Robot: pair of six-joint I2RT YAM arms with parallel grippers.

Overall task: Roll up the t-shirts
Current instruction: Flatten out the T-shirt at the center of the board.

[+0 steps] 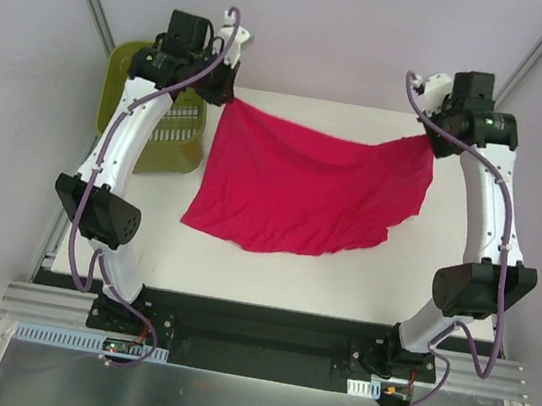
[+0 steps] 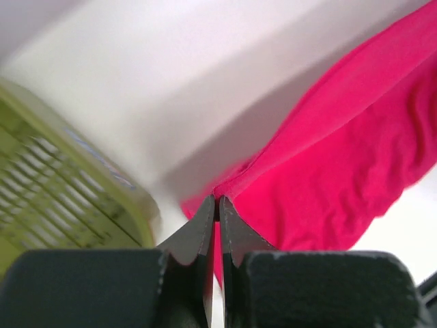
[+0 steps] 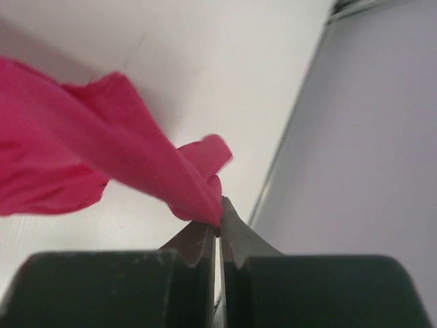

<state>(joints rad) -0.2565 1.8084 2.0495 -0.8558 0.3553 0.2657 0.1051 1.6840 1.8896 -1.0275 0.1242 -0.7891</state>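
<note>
My left fingers [image 2: 212, 217] pinching the far left corner of the magenta t-shirt [image 1: 303, 187], my right fingers [image 3: 225, 229] pinching its far right corner, cloth sagging between, near edge lying on the tabletop [image 1: 272, 269]

A yellow-green slatted plastic basket [image 1: 180, 145] sits at the far left corner of the flat white table [image 1: 271, 274]. Pale grey walls [image 1: 355, 33] rise behind and beside the table.

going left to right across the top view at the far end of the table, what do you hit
basket → left claw → t-shirt → right claw
</note>
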